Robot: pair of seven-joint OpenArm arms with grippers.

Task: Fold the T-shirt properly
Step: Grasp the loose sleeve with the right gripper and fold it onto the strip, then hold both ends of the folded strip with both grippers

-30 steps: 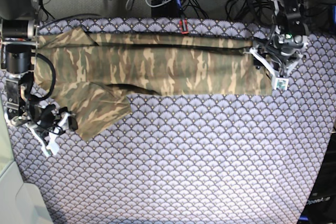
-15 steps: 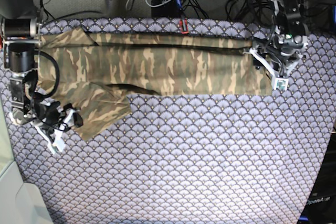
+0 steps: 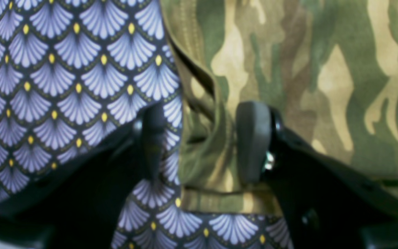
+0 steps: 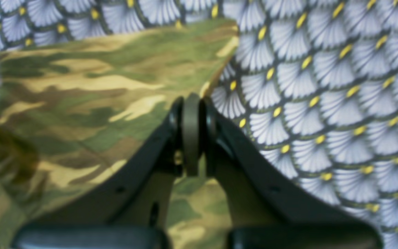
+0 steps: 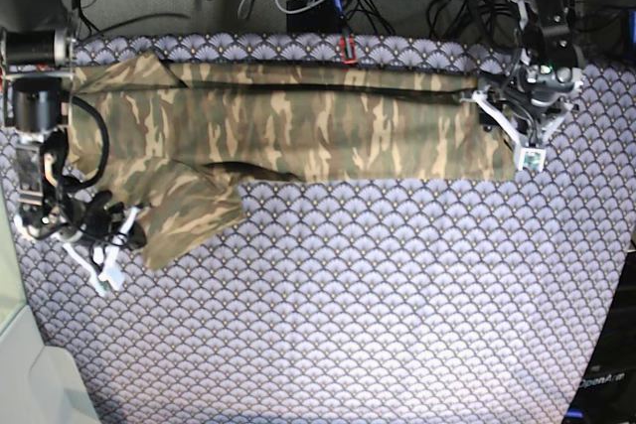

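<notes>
Looking at the right gripper [image 4: 192, 133] first: in its wrist view the two pads are pressed flat together with no gap, right at the edge of the T-shirt [image 5: 298, 131], by the sleeve corner. Whether any cloth is actually caught between the pads I can't tell, it's too blurry there. In the base view this gripper [image 5: 111, 235] sits at the sleeve flap that hangs off the shirt's lower left corner.

The left gripper [image 3: 202, 141] is the opposite story. Its jaws stand well apart, one pad resting over the purple table cloth [image 3: 64, 76] and the other over the camo fabric, with the shirt's hemmed corner bunched up between them. The pads aren't squeezing it. In the base view that gripper [image 5: 522, 131] is at the shirt's right end.

Count-wise: one T-shirt, two arms, two grippers, one table cloth [image 5: 397, 305].

The shirt lies as a long band along the far side of the table cloth, already doubled lengthwise, with one sleeve sticking out toward the near side at its left end.

Poses: the right arm comes down along the left edge of the table cloth, next to the shirt's left end, with its wrist bent in toward the sleeve. The left arm reaches in from beyond the far right corner of the table cloth and points down onto the shirt's right end.
</notes>
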